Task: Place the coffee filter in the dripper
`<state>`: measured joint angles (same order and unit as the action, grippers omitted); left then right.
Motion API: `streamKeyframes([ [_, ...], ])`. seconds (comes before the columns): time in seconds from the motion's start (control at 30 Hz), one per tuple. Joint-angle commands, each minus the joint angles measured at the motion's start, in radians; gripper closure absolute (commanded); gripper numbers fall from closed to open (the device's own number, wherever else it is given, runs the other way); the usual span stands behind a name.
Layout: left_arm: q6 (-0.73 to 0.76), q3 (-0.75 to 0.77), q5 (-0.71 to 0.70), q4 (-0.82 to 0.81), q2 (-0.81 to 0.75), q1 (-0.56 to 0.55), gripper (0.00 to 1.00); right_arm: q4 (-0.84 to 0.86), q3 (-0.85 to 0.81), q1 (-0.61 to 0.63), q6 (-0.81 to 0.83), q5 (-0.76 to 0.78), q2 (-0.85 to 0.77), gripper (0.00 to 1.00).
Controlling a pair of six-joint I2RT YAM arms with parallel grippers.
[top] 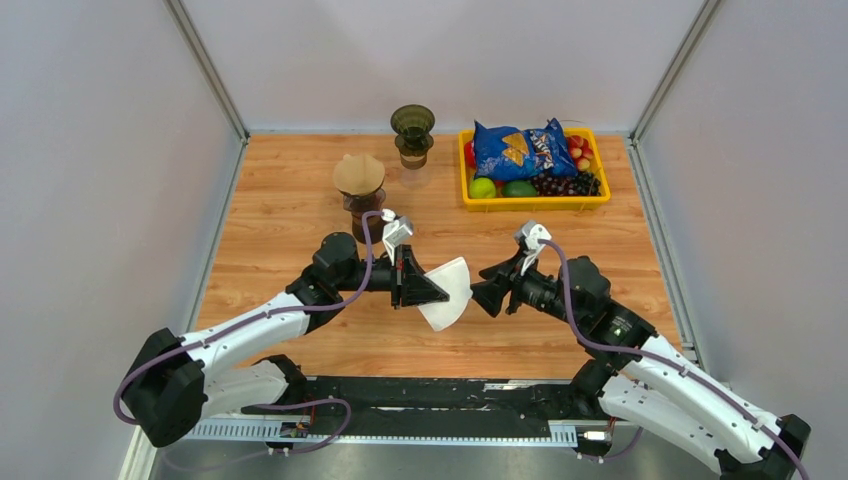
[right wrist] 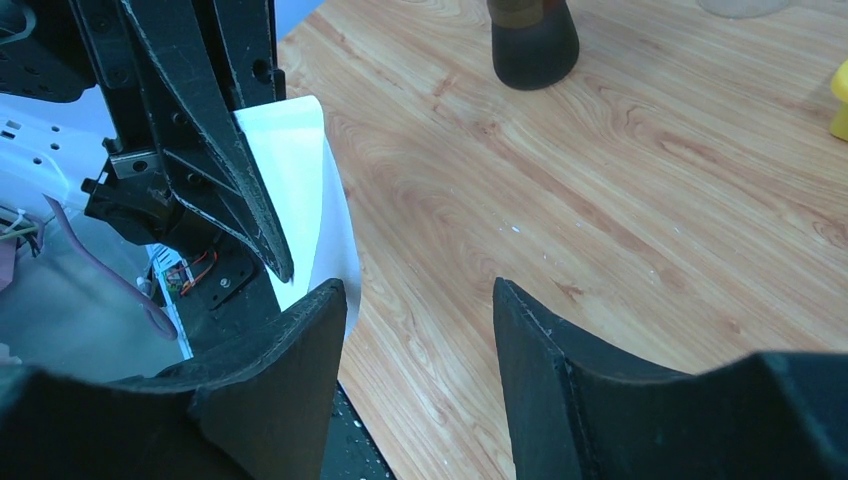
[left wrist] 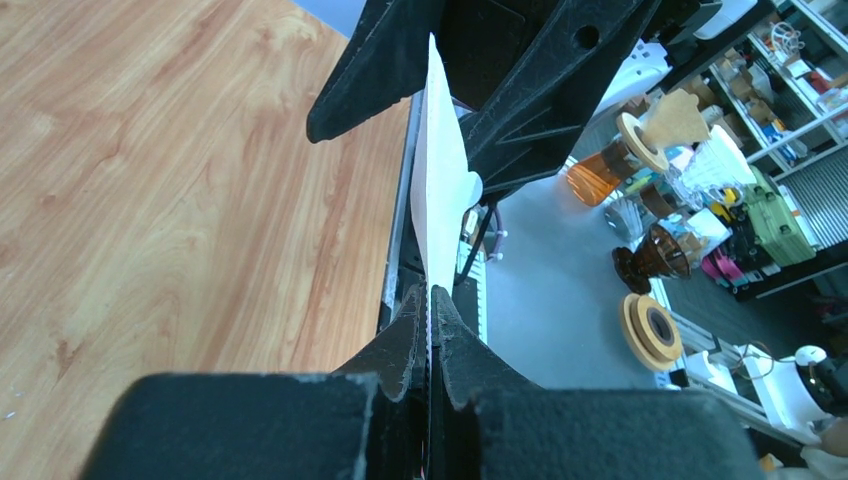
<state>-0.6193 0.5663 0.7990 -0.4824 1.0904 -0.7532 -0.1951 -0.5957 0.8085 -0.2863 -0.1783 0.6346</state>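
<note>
The left gripper [top: 436,291] [left wrist: 430,300] [right wrist: 272,252] hangs above the middle of the light wooden tabletop [top: 280,220], its jaws pinched tight on one edge of a white fan-shaped paper coffee filter [top: 450,292] [left wrist: 440,190] [right wrist: 305,180], which is held in the air, clear of the wood. Behind it stands a brown glass vessel [top: 359,195] capped with a tan disc. Further back, near the far edge, is the dark olive glass cone dripper [top: 412,128], well apart from the filter. The right gripper [top: 486,293] [left wrist: 445,95] [right wrist: 415,285] faces the left one with its fingers spread wide, just at the filter's free edge; I cannot tell whether they touch it. At the far right sits a yellow plastic basket [top: 463,170] holding a blue crisp bag [top: 520,148] and fruit.
</note>
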Motion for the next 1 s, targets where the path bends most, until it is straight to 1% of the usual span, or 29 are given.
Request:
streamKeyframes([
  [0.0,0.014,0.04,0.048,-0.037,0.005,-0.005,1.0,0.093,-0.013,0.002,-0.014,-0.044,0.011,0.41],
  [0.27,0.0,0.036,0.128,-0.087,0.023,-0.006,1.0,0.152,-0.012,0.001,-0.023,-0.112,0.049,0.41],
  [0.53,0.003,0.032,0.162,-0.106,0.032,-0.012,1.0,0.169,-0.01,0.003,-0.032,-0.115,0.071,0.4],
  [0.6,0.01,0.034,0.153,-0.099,0.028,-0.012,1.0,0.164,-0.007,0.002,-0.033,-0.117,0.059,0.37],
  [0.73,0.051,0.046,0.104,-0.029,0.02,-0.012,1.0,0.161,0.006,0.002,-0.031,-0.14,0.014,0.3],
  [0.97,0.058,0.051,0.089,-0.014,0.018,-0.012,1.0,0.155,0.009,0.002,-0.024,-0.17,0.021,0.27],
])
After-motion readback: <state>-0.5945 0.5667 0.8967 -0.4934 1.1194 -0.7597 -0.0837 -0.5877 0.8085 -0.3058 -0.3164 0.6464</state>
